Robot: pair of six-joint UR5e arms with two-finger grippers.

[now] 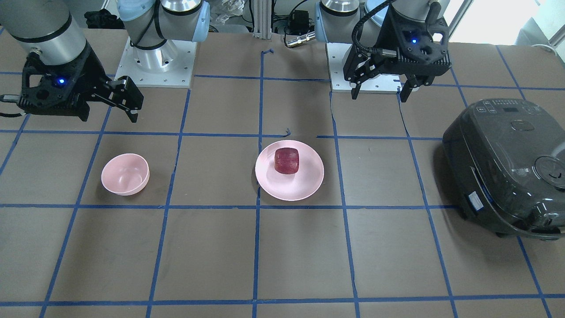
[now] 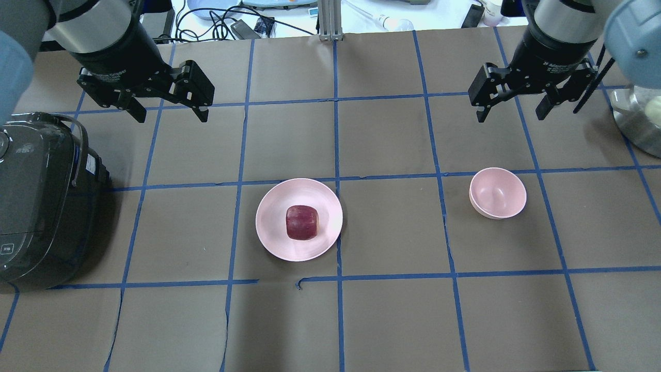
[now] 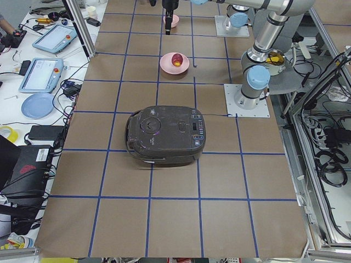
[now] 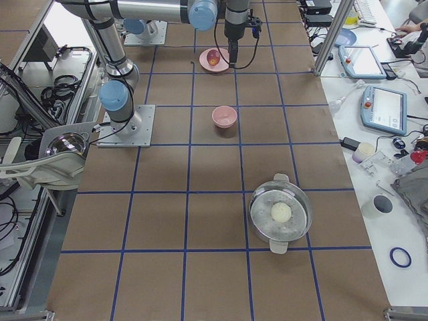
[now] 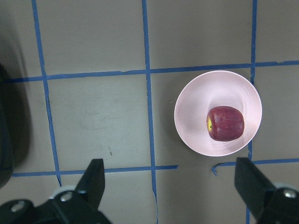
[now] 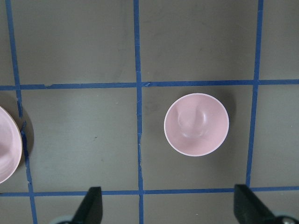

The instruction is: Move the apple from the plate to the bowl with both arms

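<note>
The dark red apple [image 1: 287, 160] [image 2: 302, 222] [image 5: 225, 123] sits on the wide pale pink plate [image 1: 304, 185] [image 2: 273, 237] [image 5: 196, 135] at the table's middle. The small pale pink bowl [image 1: 125, 174] [image 2: 498, 192] [image 6: 196, 123] stands empty on the robot's right. My left gripper [image 1: 379, 97] [image 2: 172, 120] [image 5: 168, 163] is open and empty, high above the table, back and to the left of the plate. My right gripper [image 1: 108, 118] [image 2: 510, 119] [image 6: 166, 189] is open and empty, high, just behind the bowl.
A dark rice cooker [image 1: 507, 168] [image 2: 36, 196] [image 3: 167, 134] stands on the robot's far left, near the left arm. A steel pot [image 4: 281, 214] [image 2: 638, 119] holding a white ball stands on the far right. The plate's edge [image 6: 7, 144] shows in the right wrist view.
</note>
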